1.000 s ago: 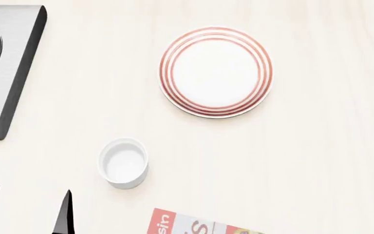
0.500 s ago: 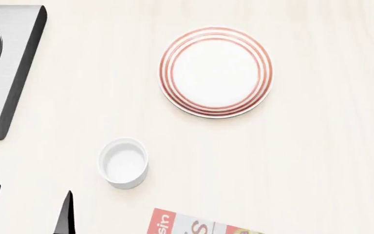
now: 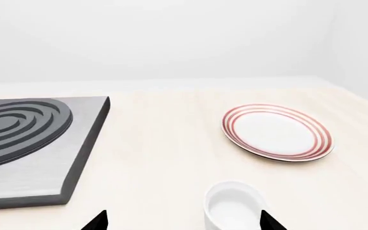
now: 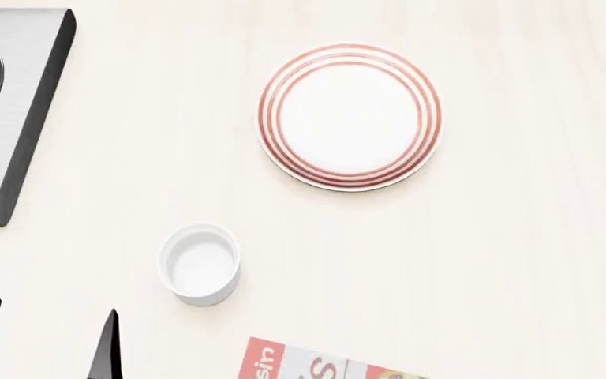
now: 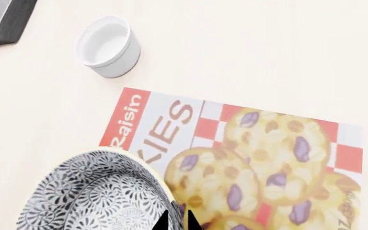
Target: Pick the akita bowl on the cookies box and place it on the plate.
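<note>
Akita bowl (image 5: 101, 194) shows in front of the near end of the cookies box (image 5: 260, 163), its patterned rim overlapping the red "Raisin" edge, seen only through the right wrist camera. Going left to right across the bench (image 4: 514, 260) from the head camera: a grey stove plate with dark rings (image 4: 9, 110) lies at the far left edge; in front of it the left end effector (image 4: 45, 339) pokes in at the bottom corner, its two dark fingers spread well apart with nothing between them and touching nothing. Just right of it stands a small plain white cup (image 4: 199, 264), upright and empty. Further back and to the right rests the plate (image 4: 349, 117), red-ringed, bare, well apart from the cup. Only a corner of the cookies box (image 4: 319, 365) shows at the bottom edge here, close to the cup. The right end effector (image 5: 176, 221) shows only as dark fingertips (image 5: 166, 221) at the bowl's rim, close together with the rim's edge about between them; I cannot tell whether they have actually gripped it.
</note>
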You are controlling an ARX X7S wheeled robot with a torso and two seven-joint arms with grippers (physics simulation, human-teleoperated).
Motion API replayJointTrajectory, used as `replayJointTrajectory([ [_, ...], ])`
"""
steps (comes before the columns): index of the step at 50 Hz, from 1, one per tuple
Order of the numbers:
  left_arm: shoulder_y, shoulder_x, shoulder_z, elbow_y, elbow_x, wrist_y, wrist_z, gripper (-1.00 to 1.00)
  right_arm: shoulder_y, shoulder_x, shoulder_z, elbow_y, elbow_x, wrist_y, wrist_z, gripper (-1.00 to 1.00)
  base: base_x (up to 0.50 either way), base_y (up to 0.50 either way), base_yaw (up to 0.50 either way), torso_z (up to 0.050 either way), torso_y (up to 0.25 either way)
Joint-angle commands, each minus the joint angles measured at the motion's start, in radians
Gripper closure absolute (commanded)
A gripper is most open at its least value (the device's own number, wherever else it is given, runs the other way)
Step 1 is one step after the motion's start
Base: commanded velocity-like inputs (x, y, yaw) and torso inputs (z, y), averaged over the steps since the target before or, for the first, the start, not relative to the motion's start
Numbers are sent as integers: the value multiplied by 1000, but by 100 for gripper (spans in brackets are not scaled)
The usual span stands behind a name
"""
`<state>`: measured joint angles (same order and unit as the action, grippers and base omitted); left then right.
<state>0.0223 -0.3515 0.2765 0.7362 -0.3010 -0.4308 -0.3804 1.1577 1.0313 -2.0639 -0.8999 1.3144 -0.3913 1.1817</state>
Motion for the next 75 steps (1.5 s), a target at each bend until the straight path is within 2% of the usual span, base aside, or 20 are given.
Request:
replayJointTrajectory([
  [1,3,17,-32,3,-14,26,36,-100,35,-24,50,-43,-14,14,-16,100,0,0,0,0,0],
  [9,3,14,-29,1,-15,29,33,-100,57,-27,65,-72,-2,15,-8,100,0,0,0,0,0],
  [16,2,11,-28,6,-18,27,29,-100,98,14,81,-76,33,9,-35,100,0,0,0,0,0],
  [32,1,4,-28,10,-25,27,22,-100,156,151,115,12,153,-51,-189,100,0,0,0,0,0],
  [44,0,0,-29,3,-28,34,18,-100,162,207,139,107,241,-109,-294,100,0,0,0,0,0],
  [61,-6,-5,-27,2,-37,27,12,-100,185,147,195,271,383,-163,-399,100,0,0,0,0,0],
  [75,-12,-6,-30,-14,-46,34,12,-100,239,46,245,434,515,-132,-430,100,0,0,0,0,0],
])
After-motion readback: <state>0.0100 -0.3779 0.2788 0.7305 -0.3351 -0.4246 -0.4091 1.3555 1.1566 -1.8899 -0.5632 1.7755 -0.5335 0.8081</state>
